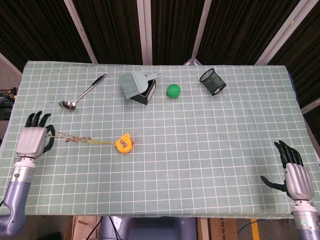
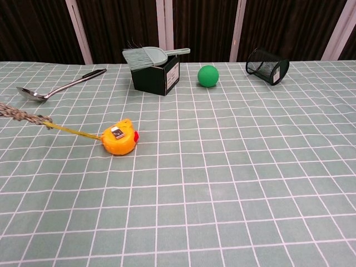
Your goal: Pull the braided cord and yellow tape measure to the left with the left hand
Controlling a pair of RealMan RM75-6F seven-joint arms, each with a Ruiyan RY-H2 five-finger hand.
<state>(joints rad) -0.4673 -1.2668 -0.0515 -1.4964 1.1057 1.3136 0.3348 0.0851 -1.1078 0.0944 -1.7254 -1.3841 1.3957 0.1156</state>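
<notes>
The braided cord (image 1: 73, 138) lies near the table's left edge, and a thin yellow tape runs from it to the yellow tape measure (image 1: 123, 143). My left hand (image 1: 34, 139) sits at the far left edge of the table and holds the cord's left end between thumb and fingers. In the chest view the cord (image 2: 22, 115) enters from the left border and slopes down to the tape measure (image 2: 118, 139); the left hand is outside that view. My right hand (image 1: 294, 173) hovers at the front right corner, fingers spread, holding nothing.
A metal spoon (image 1: 82, 92) lies at the back left. A grey brush rests on a black box (image 1: 139, 87) at the back middle, with a green ball (image 1: 173, 90) beside it. A black mesh cup (image 1: 212, 81) lies tipped at the back right.
</notes>
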